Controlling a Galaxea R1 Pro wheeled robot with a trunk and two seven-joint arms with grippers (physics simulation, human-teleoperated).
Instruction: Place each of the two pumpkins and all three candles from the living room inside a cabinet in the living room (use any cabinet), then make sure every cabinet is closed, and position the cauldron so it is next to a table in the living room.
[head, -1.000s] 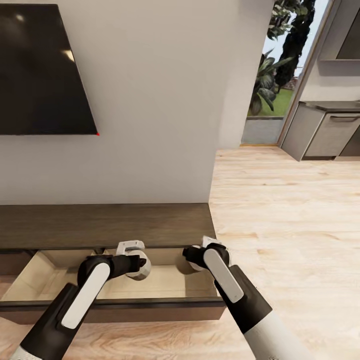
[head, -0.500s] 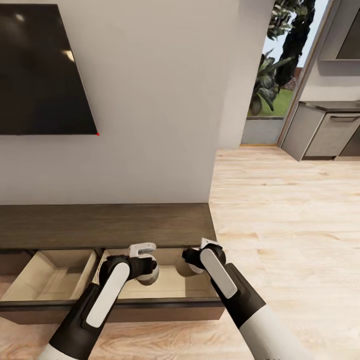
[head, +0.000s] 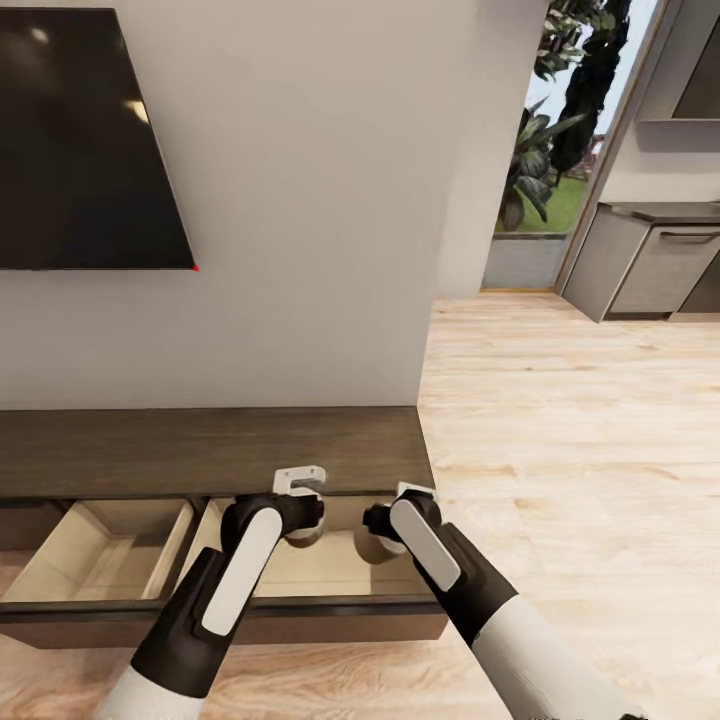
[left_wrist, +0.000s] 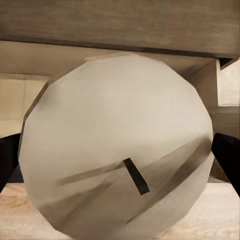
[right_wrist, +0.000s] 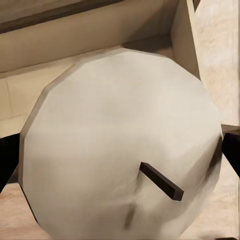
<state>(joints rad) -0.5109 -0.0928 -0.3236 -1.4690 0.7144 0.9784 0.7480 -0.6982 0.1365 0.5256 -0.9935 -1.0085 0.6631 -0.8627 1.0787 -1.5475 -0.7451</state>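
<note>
Left arm has swung rightward over the open drawer (head: 330, 575) of the cabinet (head: 200, 450) | left gripper (head: 303, 520) fingers clamp one candle (left_wrist: 117, 145); right gripper (head: 375, 540) fingers clamp another candle (right_wrist: 122, 142) | both hover above the same compartment, release seems next

candle (right_wrist: 120, 145) btwn fingers (right_wrist: 231, 152), drawer (right_wrist: 90, 30) behind
</note>
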